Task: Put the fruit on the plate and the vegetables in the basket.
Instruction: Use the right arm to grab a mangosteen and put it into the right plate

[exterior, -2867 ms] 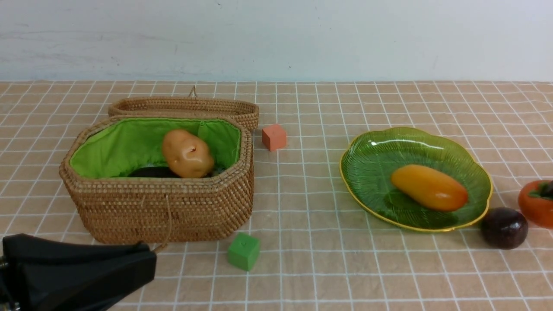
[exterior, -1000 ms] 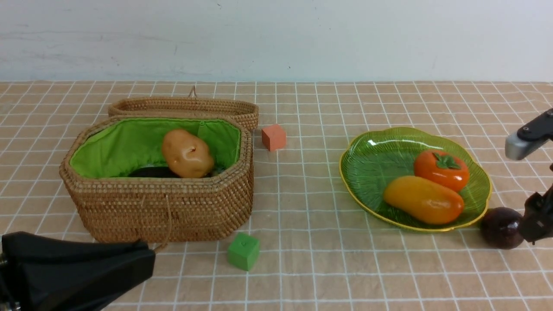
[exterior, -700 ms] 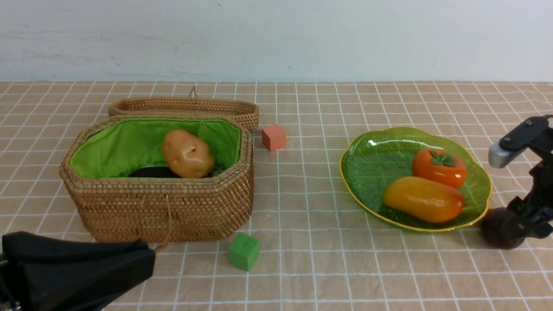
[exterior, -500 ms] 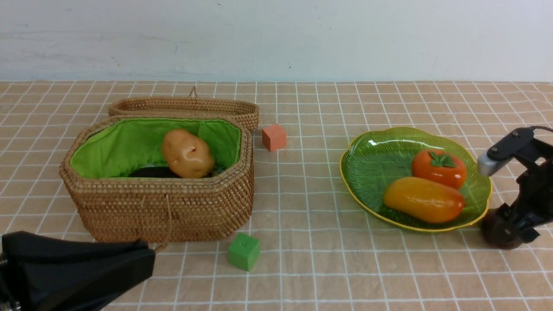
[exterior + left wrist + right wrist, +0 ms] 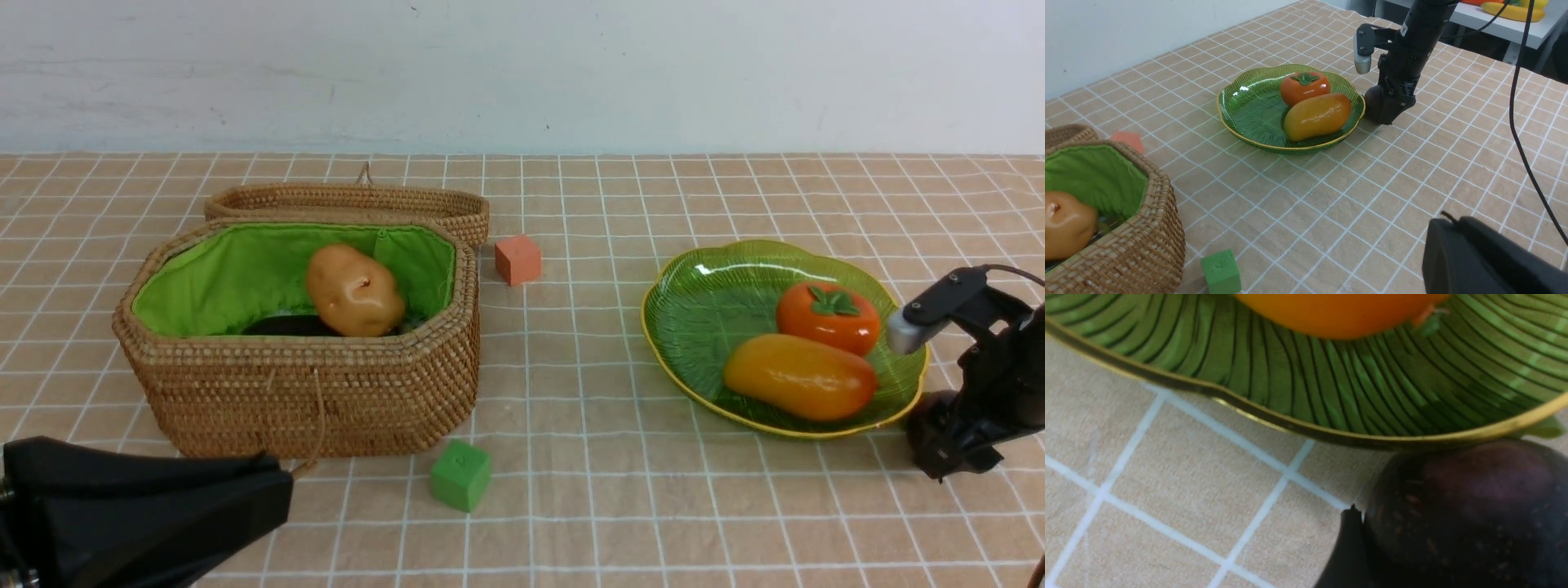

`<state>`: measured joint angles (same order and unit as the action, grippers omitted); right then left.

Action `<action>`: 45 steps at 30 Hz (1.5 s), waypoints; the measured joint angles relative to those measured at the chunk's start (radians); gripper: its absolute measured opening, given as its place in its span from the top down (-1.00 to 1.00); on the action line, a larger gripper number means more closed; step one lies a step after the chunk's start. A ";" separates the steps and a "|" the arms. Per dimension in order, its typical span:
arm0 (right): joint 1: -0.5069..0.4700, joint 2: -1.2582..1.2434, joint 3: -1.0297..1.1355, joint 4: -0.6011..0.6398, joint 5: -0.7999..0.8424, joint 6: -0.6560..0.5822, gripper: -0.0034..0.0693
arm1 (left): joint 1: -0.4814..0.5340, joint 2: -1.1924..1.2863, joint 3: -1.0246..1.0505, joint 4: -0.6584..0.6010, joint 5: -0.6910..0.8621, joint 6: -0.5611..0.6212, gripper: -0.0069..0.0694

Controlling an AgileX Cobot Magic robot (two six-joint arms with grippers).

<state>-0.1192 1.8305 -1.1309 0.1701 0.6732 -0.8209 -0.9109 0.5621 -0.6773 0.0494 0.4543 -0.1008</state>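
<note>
A small orange cube was noted toward the table's far edge, a small green cube nearer its front edge; a checked tan tablecloth was laid.

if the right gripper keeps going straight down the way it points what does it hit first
The right gripper points down around the small dark purple ball beside the green ribbed plate. It would probably meet the checked tablecloth first, though depth is unclear.
</note>
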 joint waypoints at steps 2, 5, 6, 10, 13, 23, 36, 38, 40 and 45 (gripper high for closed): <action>0.000 0.001 -0.001 0.000 0.000 0.013 -0.66 | 0.000 0.000 0.000 0.000 0.000 0.000 0.82; 0.000 0.001 -0.002 -0.003 0.015 0.092 -0.66 | 0.000 0.000 0.000 0.000 0.000 0.000 0.82; 0.000 0.001 -0.003 -0.009 0.029 0.128 -0.66 | 0.000 0.000 0.000 0.000 0.000 0.000 0.82; 0.000 -0.005 -0.008 -0.058 0.109 0.270 -0.66 | 0.000 0.000 0.000 0.000 0.000 0.000 0.82; 0.000 -0.049 -0.010 -0.116 0.223 0.509 -0.66 | 0.000 0.000 0.000 0.000 0.006 0.000 0.82; 0.114 -0.294 -0.093 0.033 0.177 0.727 -0.66 | 0.000 0.000 0.000 0.000 0.016 0.000 0.81; 0.299 0.044 -0.254 0.214 -0.187 0.588 -0.67 | 0.000 0.000 0.000 0.002 -0.002 0.000 0.80; 0.299 0.072 -0.261 0.213 -0.201 0.588 -0.76 | 0.000 0.000 0.000 0.007 -0.002 0.000 0.80; 0.299 0.102 -0.265 0.206 -0.224 0.587 -0.92 | 0.000 0.000 0.008 0.020 -0.003 0.000 0.80; 0.299 0.095 -0.267 0.166 -0.230 0.587 -0.94 | 0.000 0.000 0.021 0.027 -0.002 0.000 0.78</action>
<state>0.1798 1.9256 -1.3978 0.3363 0.4434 -0.2334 -0.9109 0.5621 -0.6562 0.0766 0.4524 -0.1008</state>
